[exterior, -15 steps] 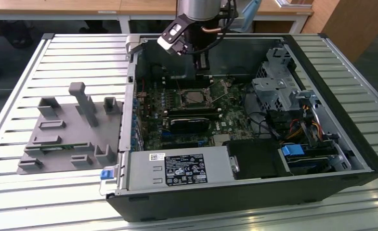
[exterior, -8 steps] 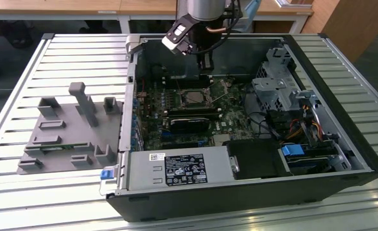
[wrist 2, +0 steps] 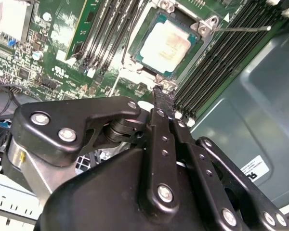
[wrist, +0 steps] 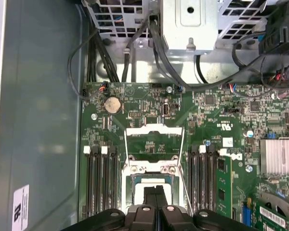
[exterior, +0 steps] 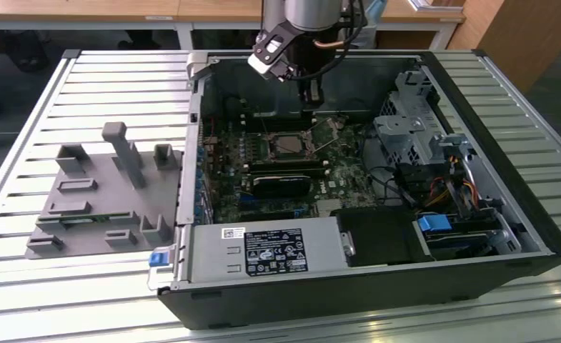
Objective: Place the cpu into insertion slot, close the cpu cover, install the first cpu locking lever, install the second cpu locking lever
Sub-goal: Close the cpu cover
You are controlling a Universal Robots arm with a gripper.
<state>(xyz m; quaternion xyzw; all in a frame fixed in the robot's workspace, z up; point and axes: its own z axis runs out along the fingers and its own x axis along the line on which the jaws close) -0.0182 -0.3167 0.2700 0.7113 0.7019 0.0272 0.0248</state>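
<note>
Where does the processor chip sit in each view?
Exterior view: chip in the middle of the green board, near the gripper.
Second wrist view: chip seated flat, just past the gripper.
First wrist view: chip partly behind the gripper.
Shared landmark: black memory slots flanking the chip.

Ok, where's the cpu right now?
In the second wrist view the cpu lies in the insertion slot, between two banks of black memory slots, just ahead of the gripper.

In insertion slot (wrist 2: 135, 60): the cpu (wrist 2: 164, 45) (between memory slots (wrist 2: 216, 62)).
</note>
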